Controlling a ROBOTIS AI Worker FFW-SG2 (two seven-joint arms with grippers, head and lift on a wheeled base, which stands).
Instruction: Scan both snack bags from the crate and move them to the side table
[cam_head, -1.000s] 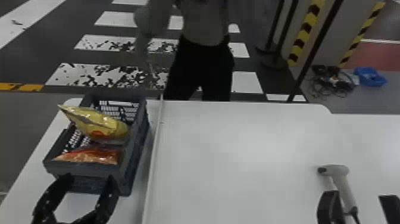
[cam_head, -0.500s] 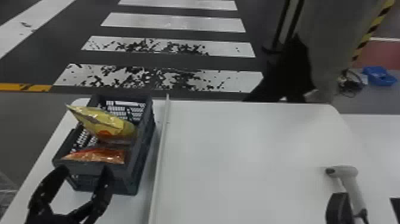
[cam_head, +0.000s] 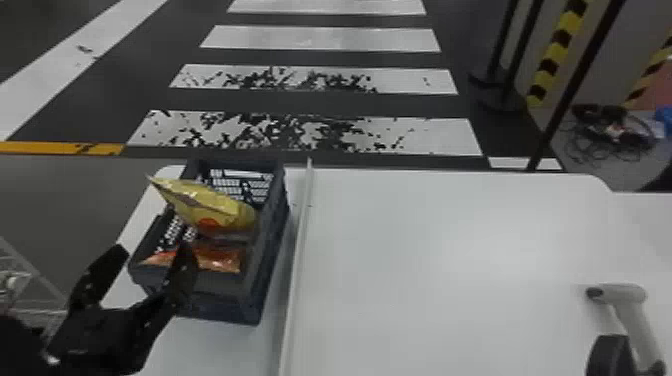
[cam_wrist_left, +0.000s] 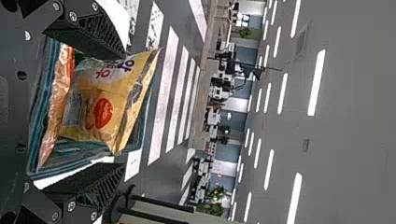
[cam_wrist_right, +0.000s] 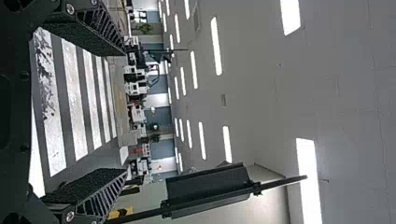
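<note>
While its jaws stand wide apart with nothing clamped between them, my left gripper (cam_head: 155, 246) hangs at my ten o'clock, by the near end of the crate (cam_head: 272, 260). Inside that crate, at my eleven, the orange snack bag (cam_head: 220, 258) lies at the six o'clock end; just beyond it the yellow snack bag (cam_head: 215, 202) leans, one corner poking up toward ten. Next comes a pale strip (cam_head: 299, 250) running along the white tabletop (cam_head: 425, 250). At my two o'clock lies the scanner (cam_head: 620, 294), and near its handle I have my right gripper (cam_head: 610, 352), jaws parted and empty.
</note>
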